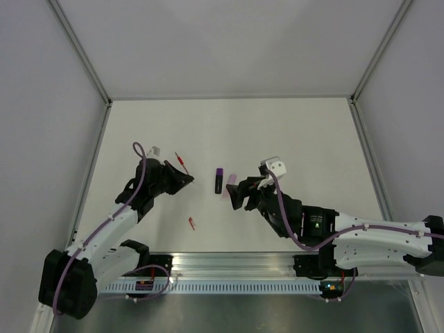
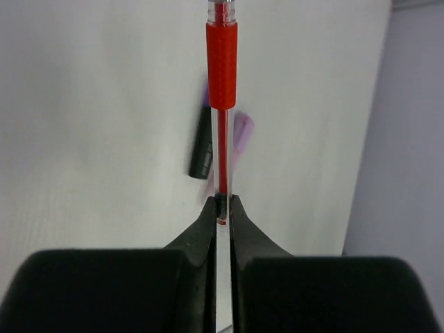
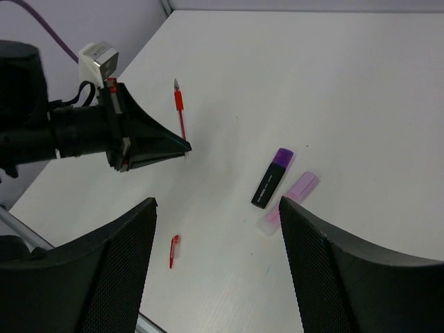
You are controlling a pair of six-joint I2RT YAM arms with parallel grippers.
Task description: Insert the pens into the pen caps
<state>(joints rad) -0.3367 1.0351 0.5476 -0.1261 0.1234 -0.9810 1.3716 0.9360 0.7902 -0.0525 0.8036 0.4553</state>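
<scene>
Grip of your left gripper [image 2: 222, 205] was closed on the red pen [image 2: 223, 69], long axis pointing away; the red cap [image 1: 191, 223] lay behind, toward the arm bases (left arm nearer); right gripper [image 3: 216, 205] stood spread near the pink marker [image 3: 291, 201]

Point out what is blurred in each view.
Left wrist: the red pen in the left gripper is sharp, but the dark marker and lilac marker behind it are smeared. Right wrist: crisp throughout, down to the red cap. Top external: evenly lit, faint shadows.
</scene>
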